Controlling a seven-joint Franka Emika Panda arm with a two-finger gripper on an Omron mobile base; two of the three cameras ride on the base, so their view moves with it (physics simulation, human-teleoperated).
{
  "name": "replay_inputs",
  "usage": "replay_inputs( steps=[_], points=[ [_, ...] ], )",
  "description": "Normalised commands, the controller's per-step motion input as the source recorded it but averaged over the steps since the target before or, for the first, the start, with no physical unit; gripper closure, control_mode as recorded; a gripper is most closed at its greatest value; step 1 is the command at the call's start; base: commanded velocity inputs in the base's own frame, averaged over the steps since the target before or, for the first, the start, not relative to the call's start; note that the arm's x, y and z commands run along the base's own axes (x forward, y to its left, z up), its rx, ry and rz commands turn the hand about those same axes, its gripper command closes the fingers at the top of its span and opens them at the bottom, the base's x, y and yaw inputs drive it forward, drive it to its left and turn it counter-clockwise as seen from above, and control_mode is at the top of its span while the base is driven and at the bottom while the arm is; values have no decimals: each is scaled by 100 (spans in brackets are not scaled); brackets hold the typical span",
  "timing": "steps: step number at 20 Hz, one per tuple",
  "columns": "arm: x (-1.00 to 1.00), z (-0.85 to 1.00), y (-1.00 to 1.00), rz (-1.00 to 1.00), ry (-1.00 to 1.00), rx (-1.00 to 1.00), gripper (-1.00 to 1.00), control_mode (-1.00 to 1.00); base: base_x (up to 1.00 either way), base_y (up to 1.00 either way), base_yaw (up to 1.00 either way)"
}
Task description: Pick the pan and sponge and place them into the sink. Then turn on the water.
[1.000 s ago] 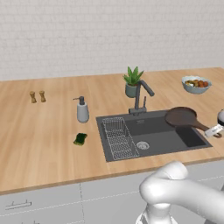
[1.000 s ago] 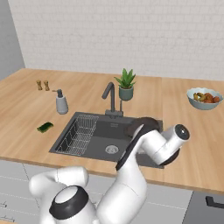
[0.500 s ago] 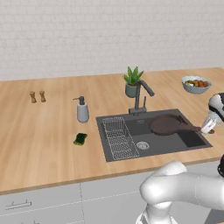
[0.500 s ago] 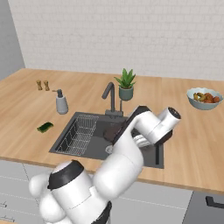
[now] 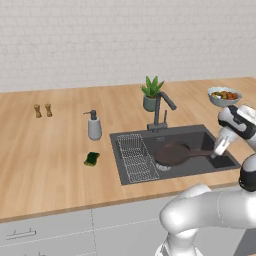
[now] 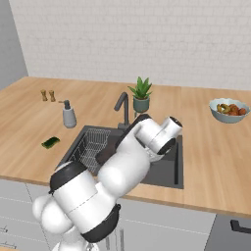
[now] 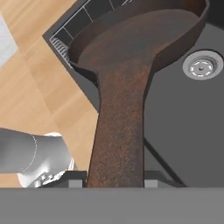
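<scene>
The dark brown pan (image 5: 172, 154) is held above the dark grey sink (image 5: 197, 136), its long handle pointing right. My gripper (image 5: 218, 150) is shut on the end of that handle. In the hand view the handle (image 7: 120, 131) runs up from between my fingertips (image 7: 74, 178) to the pan's round body (image 7: 144, 35), which overlaps the wire rack (image 7: 65, 46). The drain (image 7: 201, 68) shows beside it. The green sponge (image 5: 91, 158) lies on the wooden counter left of the sink, also seen as the sponge (image 6: 50, 142). No water runs from the faucet (image 5: 160, 107).
A grey soap dispenser (image 5: 94, 126) stands behind the sponge. A potted plant (image 5: 151, 92) sits behind the faucet. A pale bowl of fruit (image 5: 224, 96) is at the back right, two small shakers (image 5: 42, 110) at the far left. My arm (image 6: 142, 147) covers much of the sink.
The pan has travelled left from the sink's right edge and out over the basin, still held by its handle. The arm swung left with it; the sponge has not moved.
</scene>
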Motion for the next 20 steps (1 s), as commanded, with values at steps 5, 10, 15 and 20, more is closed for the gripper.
replay_inputs(
  steps=[5,10,15,20],
  points=[
    [0,-39,16,2,8,0,100,-100,0,0,0],
    [0,-17,-25,-1,0,0,100,-100,0,0,0],
    [0,1,-44,-4,0,1,100,-100,0,0,0],
    [16,1,-25,-4,0,4,100,-100,0,0,0]
  ],
)
